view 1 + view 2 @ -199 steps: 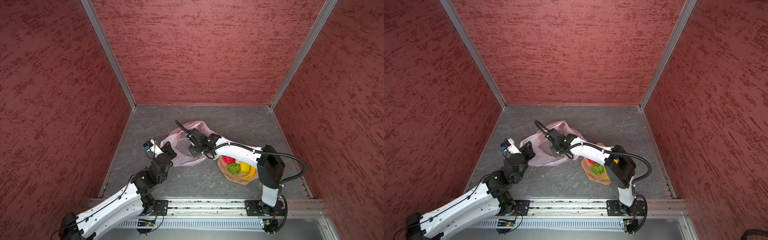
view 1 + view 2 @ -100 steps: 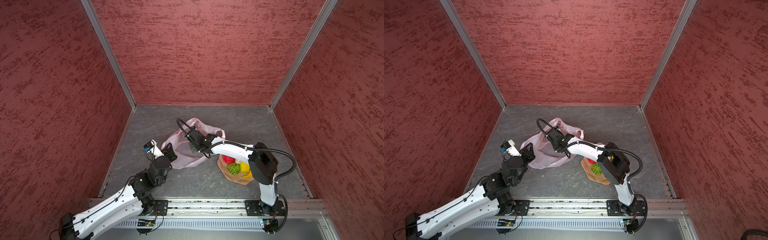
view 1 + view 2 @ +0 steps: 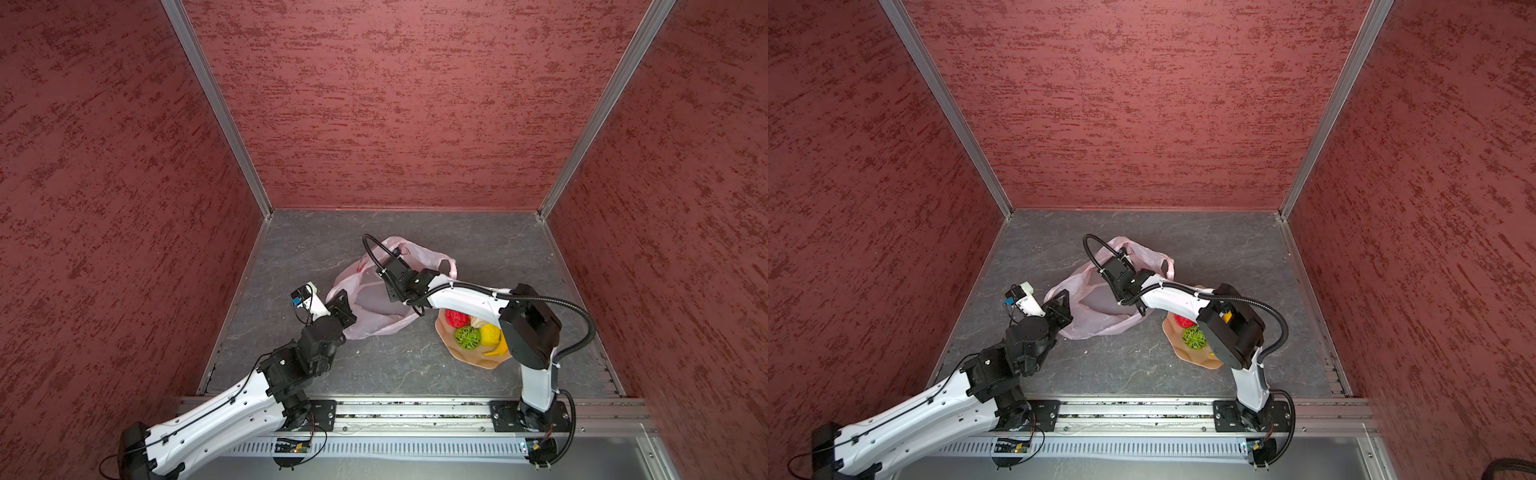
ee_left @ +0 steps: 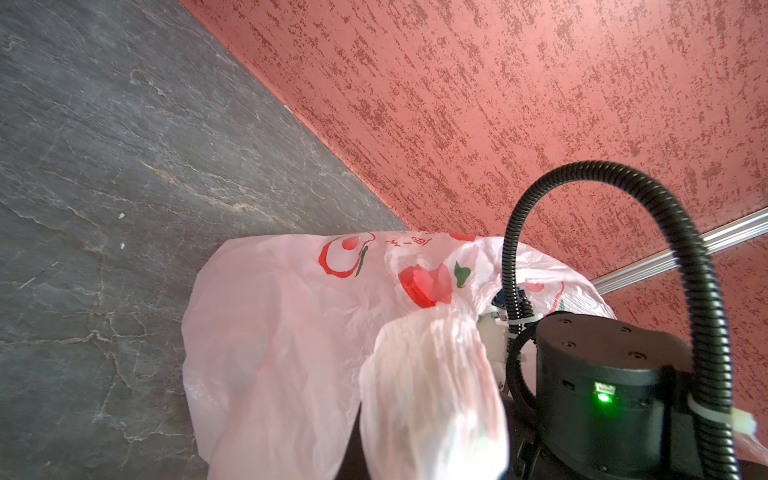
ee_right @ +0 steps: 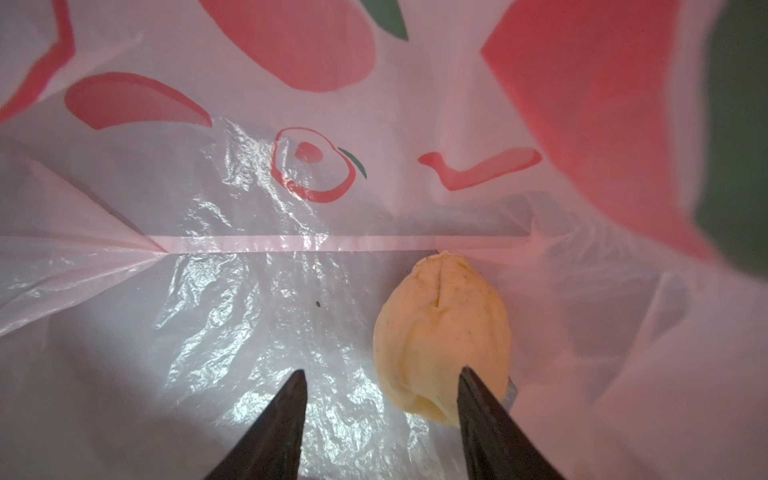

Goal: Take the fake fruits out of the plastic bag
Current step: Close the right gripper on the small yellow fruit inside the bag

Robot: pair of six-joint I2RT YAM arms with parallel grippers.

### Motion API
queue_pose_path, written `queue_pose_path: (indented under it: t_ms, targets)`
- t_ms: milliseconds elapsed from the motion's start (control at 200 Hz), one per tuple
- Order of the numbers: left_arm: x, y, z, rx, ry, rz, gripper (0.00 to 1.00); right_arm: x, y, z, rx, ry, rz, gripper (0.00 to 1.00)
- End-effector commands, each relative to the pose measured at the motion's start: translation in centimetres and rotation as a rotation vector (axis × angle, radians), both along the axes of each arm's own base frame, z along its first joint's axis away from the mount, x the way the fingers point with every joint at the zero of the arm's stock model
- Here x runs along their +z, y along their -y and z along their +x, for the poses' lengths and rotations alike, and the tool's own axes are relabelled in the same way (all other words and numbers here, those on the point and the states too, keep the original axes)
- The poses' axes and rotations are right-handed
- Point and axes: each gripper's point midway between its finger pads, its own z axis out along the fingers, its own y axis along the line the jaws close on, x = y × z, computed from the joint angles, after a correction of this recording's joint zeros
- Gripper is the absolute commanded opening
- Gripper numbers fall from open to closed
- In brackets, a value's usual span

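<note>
The pale-pink plastic bag [image 3: 374, 326] [image 3: 1096, 322] lies mid-floor, its mouth held up. My left gripper [image 3: 343, 305] [image 3: 1059, 309] is shut on the bag's near-left edge; in the left wrist view bunched plastic [image 4: 432, 395] hides its fingers. My right gripper [image 5: 381, 370] is inside the bag [image 5: 249, 187] and open. A cream lumpy fruit [image 5: 440, 328] lies by the bottom seam, just ahead of one fingertip and not gripped. A red ball [image 3: 456, 318], green lattice ball [image 3: 467, 336], yellow lemon [image 3: 490, 333] and banana [image 3: 498, 350] lie outside the bag.
The loose fruits sit in a tan wavy-edged dish [image 3: 478, 362] [image 3: 1192, 358] on the floor under my right arm's elbow. Red textured walls close in three sides. A metal rail [image 3: 415, 411] with both arm bases runs along the near edge.
My right gripper has pushed further into the bag and its jaws have spread apart. The left gripper has kept its hold on the bag's edge, drawing back slightly.
</note>
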Motion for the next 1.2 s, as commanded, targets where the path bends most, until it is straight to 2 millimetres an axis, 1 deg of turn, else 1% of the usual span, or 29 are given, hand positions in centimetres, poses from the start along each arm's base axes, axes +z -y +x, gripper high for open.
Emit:
queue_pose_path:
  t_ms: [0,225,406,551,827,1012,1197]
  targets:
    - [-0.2,0.6,-0.1,-0.028,0.005,0.02,0.0,1.8,0.5,1.2,-0.068,0.063,0.055,0.62]
    - [-0.6,0.9,-0.1,-0.037,-0.002,0.036,0.0,1.1,1.7,1.7,-0.109,0.056,0.038,0.74]
    - [-0.6,1.0,-0.1,-0.038,0.0,0.044,0.0,0.8,2.3,2.3,-0.14,0.055,0.037,0.79]
    - [-0.8,1.0,-0.1,-0.04,-0.003,0.05,0.0,0.3,2.7,2.8,-0.157,0.041,0.043,0.85]
    - [-1.1,1.2,0.0,-0.042,-0.01,0.054,0.0,-1.1,2.5,3.9,-0.168,0.012,0.055,0.86]
    - [-1.0,1.2,0.0,-0.039,-0.008,0.051,0.0,-2.0,2.3,4.4,-0.167,-0.004,0.06,0.85]
    - [-1.5,1.6,0.0,-0.051,-0.024,0.057,0.0,-3.1,2.1,4.6,-0.156,-0.026,0.048,0.83]
